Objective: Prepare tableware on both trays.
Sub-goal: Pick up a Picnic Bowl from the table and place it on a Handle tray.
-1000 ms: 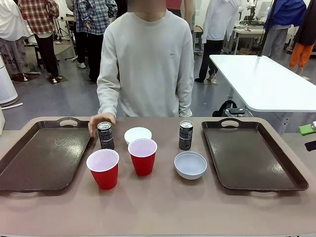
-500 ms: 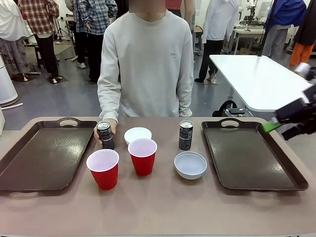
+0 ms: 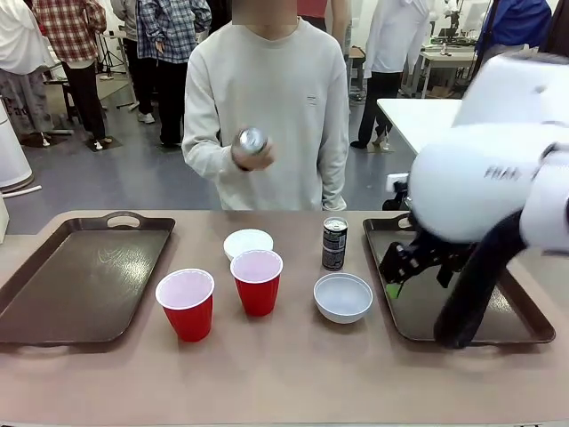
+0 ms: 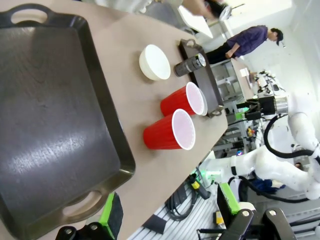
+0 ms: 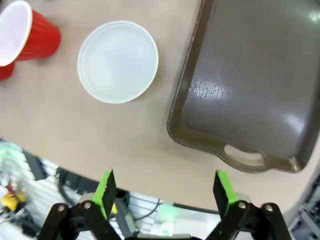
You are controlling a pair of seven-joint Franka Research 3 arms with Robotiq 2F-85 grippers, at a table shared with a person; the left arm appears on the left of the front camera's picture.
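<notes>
The left dark brown rectangular plastic tray (image 3: 80, 285) lies bare, open from above. The white right arm (image 3: 498, 196) hangs over the matching right tray (image 3: 411, 313). Between them, red plastic cups (image 3: 187, 304), shallow white bowls (image 3: 343, 296) and a small dark can (image 3: 334, 243) crowd the tan desk (image 3: 284, 382); its near strip is free.

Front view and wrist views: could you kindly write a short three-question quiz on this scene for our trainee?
1. True or false: the upright white bowl sits on the tabletop, beside the right tray.
2. The person's hand holds: A) a red cup, B) a drink can, C) a spoon?
3. Is the right gripper open or shut?
Key: 1 true; 2 B; 3 open.
</notes>
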